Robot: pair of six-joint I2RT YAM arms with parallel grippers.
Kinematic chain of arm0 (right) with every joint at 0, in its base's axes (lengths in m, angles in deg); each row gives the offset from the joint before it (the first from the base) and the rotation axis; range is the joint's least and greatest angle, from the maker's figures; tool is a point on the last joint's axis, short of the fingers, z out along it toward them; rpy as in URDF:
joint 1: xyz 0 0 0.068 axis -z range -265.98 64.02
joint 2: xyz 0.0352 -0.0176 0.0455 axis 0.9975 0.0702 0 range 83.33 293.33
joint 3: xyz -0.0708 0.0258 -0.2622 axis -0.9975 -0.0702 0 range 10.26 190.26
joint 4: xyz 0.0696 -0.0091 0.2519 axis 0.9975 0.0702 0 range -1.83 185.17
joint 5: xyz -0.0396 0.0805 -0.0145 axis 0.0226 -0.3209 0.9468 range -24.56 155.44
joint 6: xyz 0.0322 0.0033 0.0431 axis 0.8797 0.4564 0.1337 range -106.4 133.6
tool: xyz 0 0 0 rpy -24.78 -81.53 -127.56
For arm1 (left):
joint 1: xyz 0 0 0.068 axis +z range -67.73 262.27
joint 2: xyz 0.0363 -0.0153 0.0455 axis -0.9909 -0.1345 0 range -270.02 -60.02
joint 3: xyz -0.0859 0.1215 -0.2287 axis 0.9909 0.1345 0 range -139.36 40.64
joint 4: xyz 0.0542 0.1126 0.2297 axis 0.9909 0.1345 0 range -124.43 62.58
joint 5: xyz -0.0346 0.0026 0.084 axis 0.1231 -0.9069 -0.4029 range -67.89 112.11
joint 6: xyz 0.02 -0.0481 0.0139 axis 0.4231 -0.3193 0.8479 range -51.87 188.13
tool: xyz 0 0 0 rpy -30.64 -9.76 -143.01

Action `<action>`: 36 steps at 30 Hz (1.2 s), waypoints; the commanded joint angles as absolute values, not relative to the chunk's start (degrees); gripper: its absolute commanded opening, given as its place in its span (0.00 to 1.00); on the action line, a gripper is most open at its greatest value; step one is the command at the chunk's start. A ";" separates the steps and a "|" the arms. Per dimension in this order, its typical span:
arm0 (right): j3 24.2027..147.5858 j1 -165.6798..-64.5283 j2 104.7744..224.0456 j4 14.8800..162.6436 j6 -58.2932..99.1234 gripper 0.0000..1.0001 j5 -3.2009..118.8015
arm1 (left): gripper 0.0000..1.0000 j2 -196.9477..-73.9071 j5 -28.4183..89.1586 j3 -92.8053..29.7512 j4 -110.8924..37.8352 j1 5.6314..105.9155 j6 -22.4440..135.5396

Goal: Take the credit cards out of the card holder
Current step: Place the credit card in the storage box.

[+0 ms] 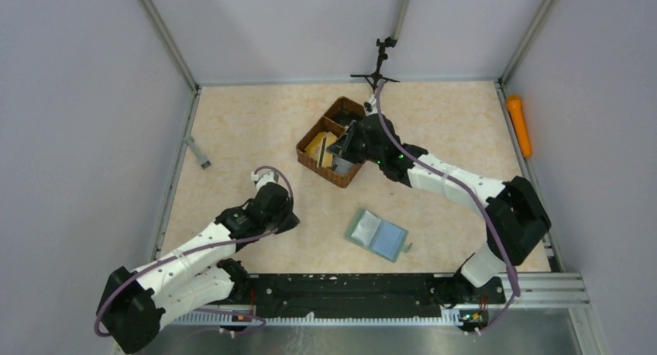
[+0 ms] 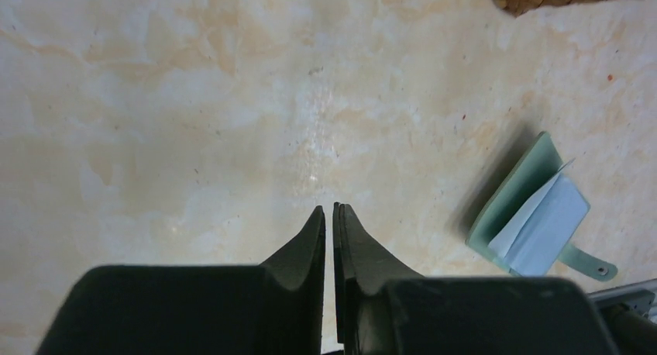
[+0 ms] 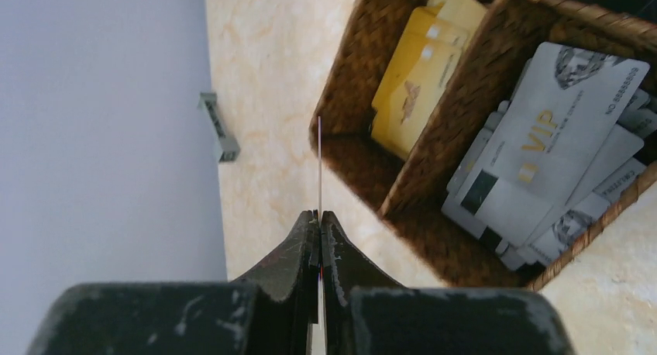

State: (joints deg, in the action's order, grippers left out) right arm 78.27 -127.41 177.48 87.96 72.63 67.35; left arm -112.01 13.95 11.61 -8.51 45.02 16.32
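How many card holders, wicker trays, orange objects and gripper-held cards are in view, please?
card holder: 1
wicker tray: 1
orange object: 1
credit card held in the right gripper: 1
Total: 4

Left arm: white shell links, black joint housings, and a bulky black block at the near end. A purple cable loops off the wrist and trails along the links.

Right arm: same build, white links and black joints, with its own purple cable. A small green light glows on the wrist housing.

Left tool: two dark, tapering wedge fingers on a matte black block.

Right tool: same dark fingers; the black body is scuffed with pale scratches.
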 commanded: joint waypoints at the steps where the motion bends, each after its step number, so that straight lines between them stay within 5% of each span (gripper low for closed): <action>1: 82.91 -125.97 183.36 84.48 81.73 0.00 73.63 | 0.17 -110.47 15.16 10.70 -15.74 48.45 22.43; 12: 93.94 -125.35 196.08 83.23 85.13 0.00 75.42 | 0.63 -108.76 11.36 9.26 -16.54 52.50 28.36; 22: 99.18 -125.33 202.33 85.38 86.85 0.01 75.94 | 0.77 -105.79 13.50 9.83 -16.93 55.50 29.81; 25: 101.46 -125.37 203.18 86.92 84.69 0.49 74.98 | 0.78 -106.04 14.55 9.70 -17.23 56.34 29.86; 27: 103.03 -125.52 201.95 92.81 83.73 0.67 77.88 | 0.78 -106.17 15.37 9.74 -17.48 56.76 29.91; 36: 91.38 -124.76 183.59 95.95 70.28 0.77 78.36 | 0.82 -108.93 41.08 12.36 -31.59 56.81 33.11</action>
